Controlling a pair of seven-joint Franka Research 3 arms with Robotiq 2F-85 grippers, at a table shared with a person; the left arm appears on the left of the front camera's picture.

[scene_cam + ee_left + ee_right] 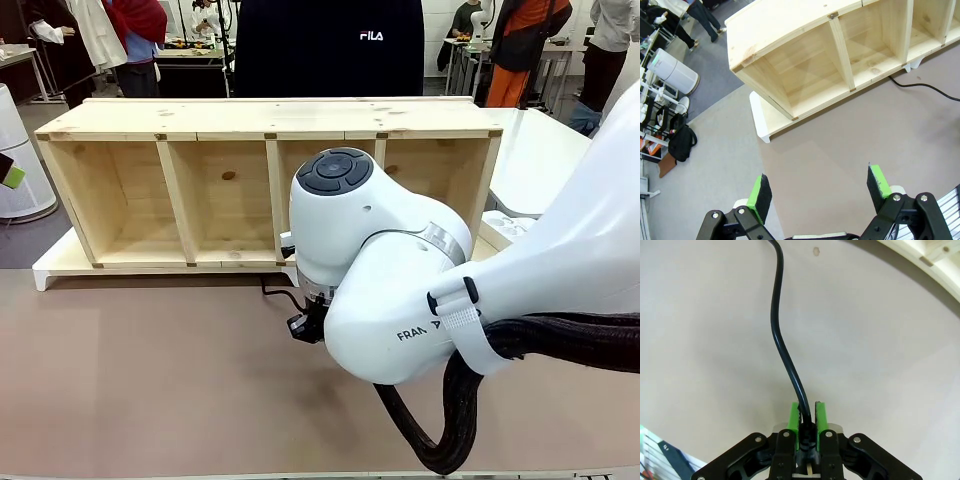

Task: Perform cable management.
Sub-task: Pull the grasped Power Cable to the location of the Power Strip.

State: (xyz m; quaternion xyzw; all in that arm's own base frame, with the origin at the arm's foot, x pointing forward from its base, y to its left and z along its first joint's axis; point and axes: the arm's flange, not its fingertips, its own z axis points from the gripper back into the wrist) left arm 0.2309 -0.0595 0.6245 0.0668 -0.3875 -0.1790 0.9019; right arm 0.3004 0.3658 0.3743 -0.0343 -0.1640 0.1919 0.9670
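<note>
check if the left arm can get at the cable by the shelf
Probably yes: its open fingers hang above bare table, and nothing lies between them and the cable in front of the shelf.

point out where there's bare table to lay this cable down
The widest free patch is the brown table left of the right arm, in front of the shelf; the open left gripper hangs over it. It is crowded at the middle, where the right gripper pinches the cable.
</note>
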